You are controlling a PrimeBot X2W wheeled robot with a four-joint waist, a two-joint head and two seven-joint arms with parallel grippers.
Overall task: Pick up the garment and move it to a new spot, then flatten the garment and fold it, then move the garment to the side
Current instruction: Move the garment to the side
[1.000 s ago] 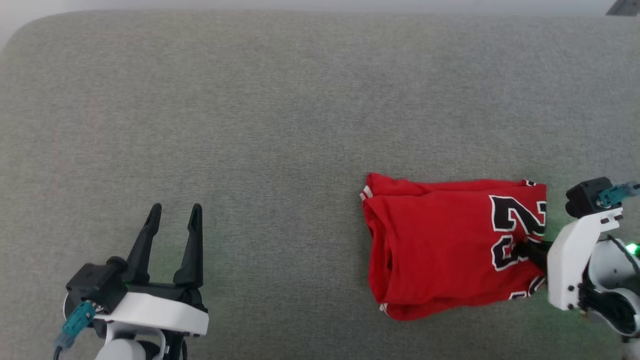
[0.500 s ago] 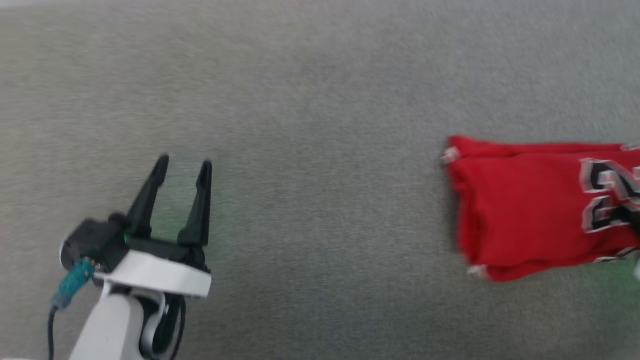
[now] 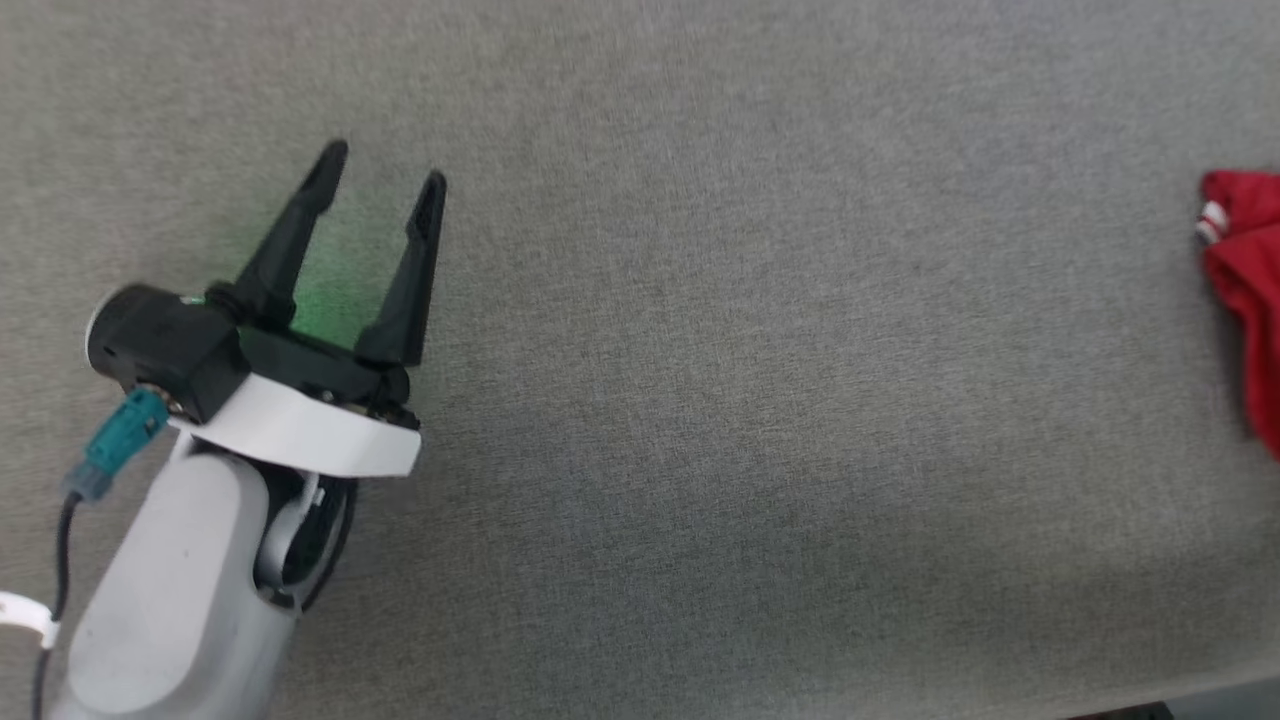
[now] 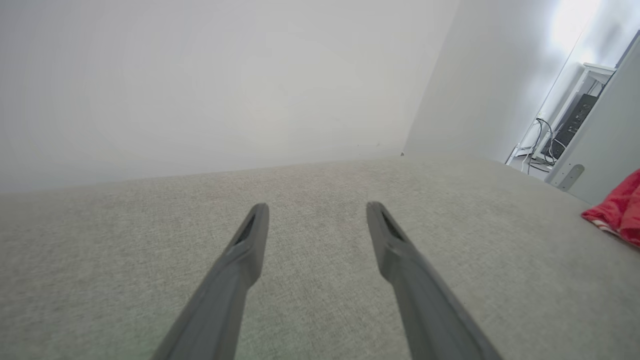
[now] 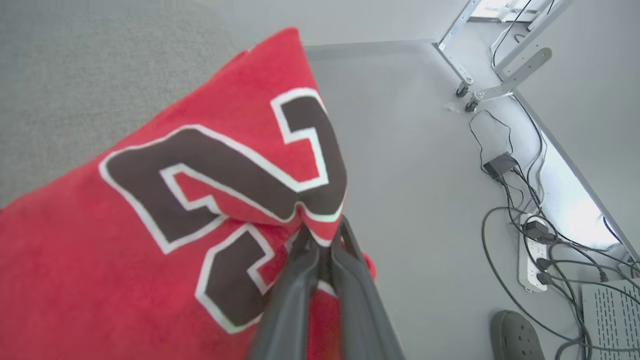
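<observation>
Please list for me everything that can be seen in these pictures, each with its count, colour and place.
red sleeveless cloth jersey with black number: one, red, right end of the surface
grey woven fabric surface: one, grey, beneath the jersey
white plastic power strip with cables: one, white, on the floor
dark grey perforated shoe: one, dark grey, on the floor
left hand: one, black fingers, open, over the surface's left side
right hand: one, dark fingers, shut on the jersey's edge

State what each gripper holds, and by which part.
Right gripper pinches the red jersey by a fabric fold at its number; left gripper is open, holding nothing.
</observation>
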